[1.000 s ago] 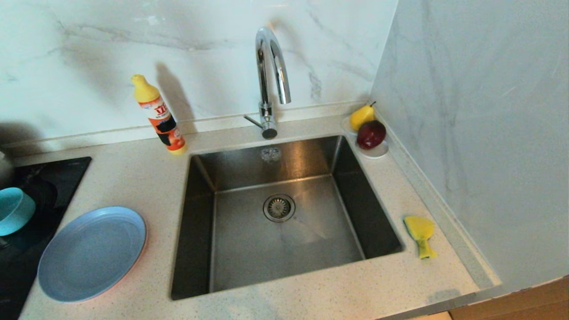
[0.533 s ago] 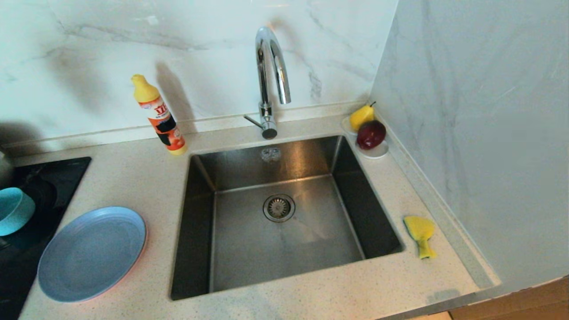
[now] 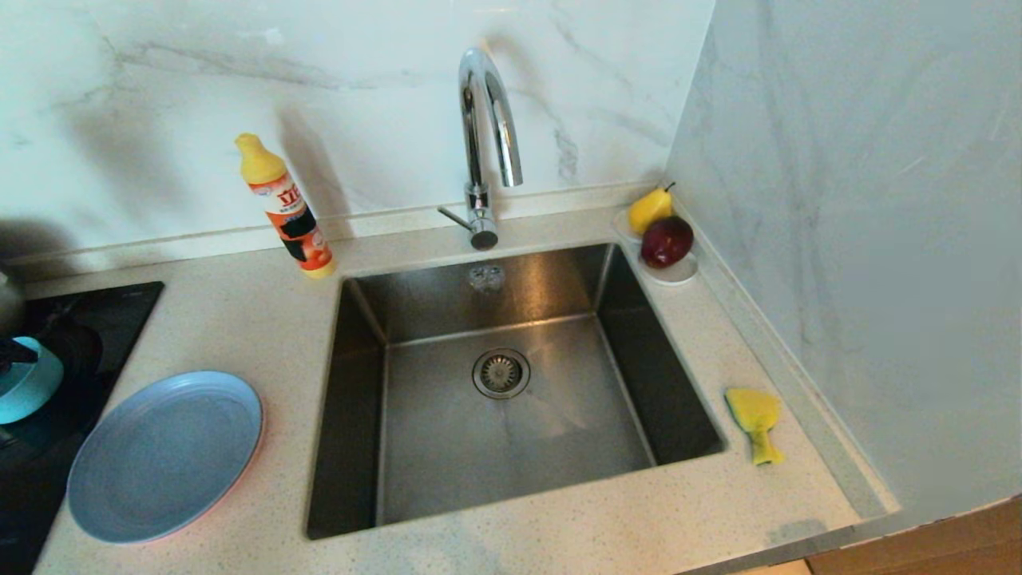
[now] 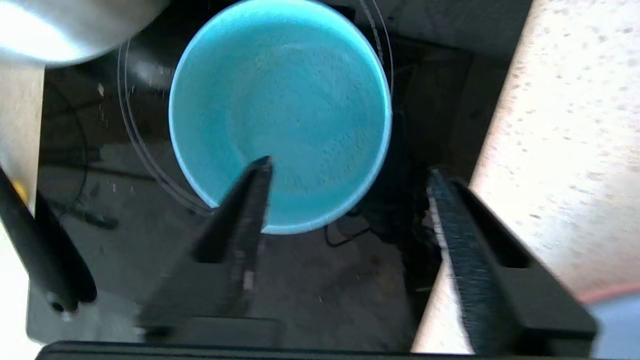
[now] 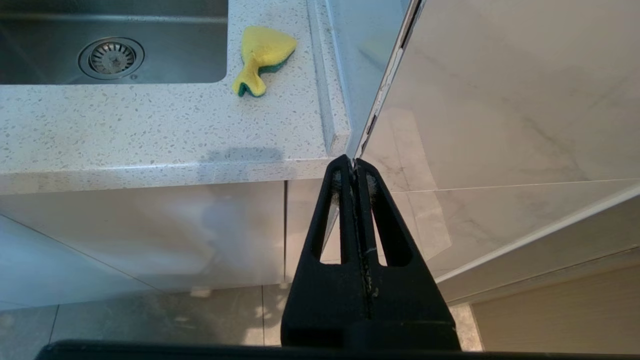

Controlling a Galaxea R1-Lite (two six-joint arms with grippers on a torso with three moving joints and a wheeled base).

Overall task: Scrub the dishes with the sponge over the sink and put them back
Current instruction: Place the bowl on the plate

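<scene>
The teal bowl (image 3: 28, 383) sits on the black hob at the far left. My left gripper (image 4: 350, 167) hangs open over the bowl (image 4: 300, 100), one finger above its inside and the other outside its rim, holding nothing. In the head view only one of its fingers (image 3: 14, 351) shows. The blue plate (image 3: 165, 455) lies left of the sink (image 3: 363, 399), with a pink rim (image 3: 259, 435) showing under it. The bent yellow-green sponge (image 3: 754, 419) lies on the counter right of the sink. My right gripper (image 5: 354, 162) is shut and empty, parked higher than the counter, just off its front edge, with the sponge (image 5: 262, 55) beyond it.
An orange detergent bottle (image 3: 286, 209) stands behind the sink's left corner and the chrome tap (image 3: 487, 120) arches over the basin. A white saucer (image 3: 679, 273) with a pear and a red fruit sits in the back right corner. A metal pot (image 4: 65, 25) stands by the bowl. A wall closes the right side.
A dark finger of my left gripper has come into view over the teal bowl at the left edge. The plates, sponge and right arm have not moved.
</scene>
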